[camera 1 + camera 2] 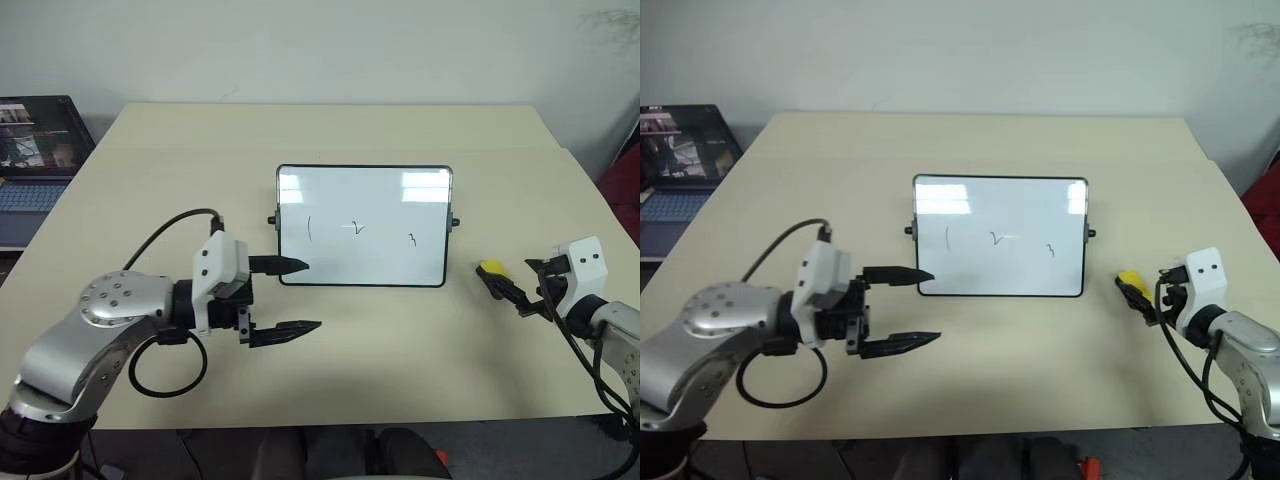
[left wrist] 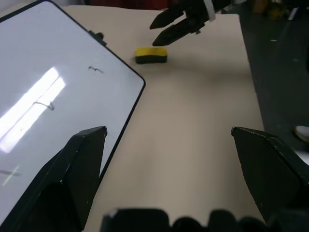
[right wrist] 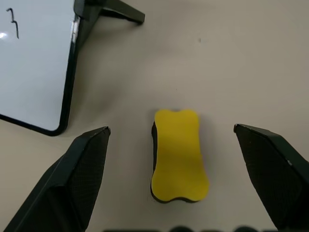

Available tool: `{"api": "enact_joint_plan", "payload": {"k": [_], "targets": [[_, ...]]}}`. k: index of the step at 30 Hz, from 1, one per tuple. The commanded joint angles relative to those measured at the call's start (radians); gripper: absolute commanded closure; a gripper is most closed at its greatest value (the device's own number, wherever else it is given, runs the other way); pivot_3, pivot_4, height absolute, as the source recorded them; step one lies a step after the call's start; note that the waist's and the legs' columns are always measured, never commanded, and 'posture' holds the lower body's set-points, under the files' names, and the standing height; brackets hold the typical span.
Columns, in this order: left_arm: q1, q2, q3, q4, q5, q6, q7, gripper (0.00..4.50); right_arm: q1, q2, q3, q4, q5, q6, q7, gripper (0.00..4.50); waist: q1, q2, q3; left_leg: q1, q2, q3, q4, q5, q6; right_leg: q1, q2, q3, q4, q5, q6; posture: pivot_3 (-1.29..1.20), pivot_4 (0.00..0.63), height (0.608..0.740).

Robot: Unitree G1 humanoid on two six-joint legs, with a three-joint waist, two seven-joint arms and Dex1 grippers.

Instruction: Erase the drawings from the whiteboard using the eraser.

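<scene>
The whiteboard (image 1: pixel 380 205) stands propped on the middle of the beige table (image 1: pixel 400 350). The drawings run in a row across it: a short stroke (image 1: pixel 310 229) and two squiggles (image 1: pixel 356 229) (image 1: pixel 412 239). The yellow eraser (image 1: pixel 490 268) lies flat on the table just right of the board, black side down. My right gripper (image 1: pixel 512 297) is open just right of the eraser (image 3: pixel 178 153), which lies between its two spread fingers without touching them. My left gripper (image 1: pixel 300 297) is open and empty at the board's lower left corner, pointing right, its far finger over the board's edge.
An open laptop (image 1: pixel 35 150) sits off the table's left side. A dark red object (image 1: pixel 625 190) stands beyond the right edge. The board's black stand foot (image 3: pixel 118 12) juts out behind it. A black cable (image 1: pixel 165 235) loops over my left arm.
</scene>
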Motion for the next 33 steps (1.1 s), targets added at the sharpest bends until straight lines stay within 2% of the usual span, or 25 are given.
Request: {"api": "enact_joint_plan", "payload": {"k": [1, 11, 20, 33], "targets": [[-0.033, -0.026, -0.041, 0.008, 0.033, -0.014, -0.008, 0.00, -0.059, 0.020, -0.002, 0.009, 0.005, 0.052, -0.048, 0.02, 0.000, 0.000, 0.000, 0.000, 0.000, 0.000, 0.001, 0.000, 0.000, 0.000, 0.000, 0.000, 0.000, 0.000, 0.000, 0.00, 0.150, 0.740], [-0.098, -0.138, -0.169, 0.123, 0.184, -0.086, -0.019, 0.00, -0.177, -0.020, 0.090, 0.116, -0.042, 0.105, -0.027, 0.02, 0.004, 0.000, 0.000, -0.001, 0.000, 0.001, 0.003, 0.000, -0.001, 0.000, 0.001, 0.002, 0.000, 0.000, 0.000, 0.00, 0.150, 0.740], [-0.027, -0.173, -0.166, 0.239, 0.271, -0.224, -0.062, 0.00, -0.209, -0.029, 0.115, 0.201, -0.090, 0.074, -0.009, 0.02, 0.004, 0.000, 0.000, 0.000, 0.001, 0.002, 0.003, 0.000, -0.001, -0.001, 0.001, 0.003, 0.001, 0.000, 0.000, 0.00, 0.150, 0.740], [0.000, -0.175, -0.137, 0.372, 0.294, -0.351, -0.126, 0.00, -0.255, -0.039, 0.128, 0.270, -0.109, 0.073, 0.049, 0.02, 0.002, 0.000, 0.000, 0.000, 0.001, 0.007, 0.010, 0.000, 0.001, -0.006, 0.002, 0.010, 0.013, 0.000, 0.001, 0.00, 0.150, 0.740]]}}
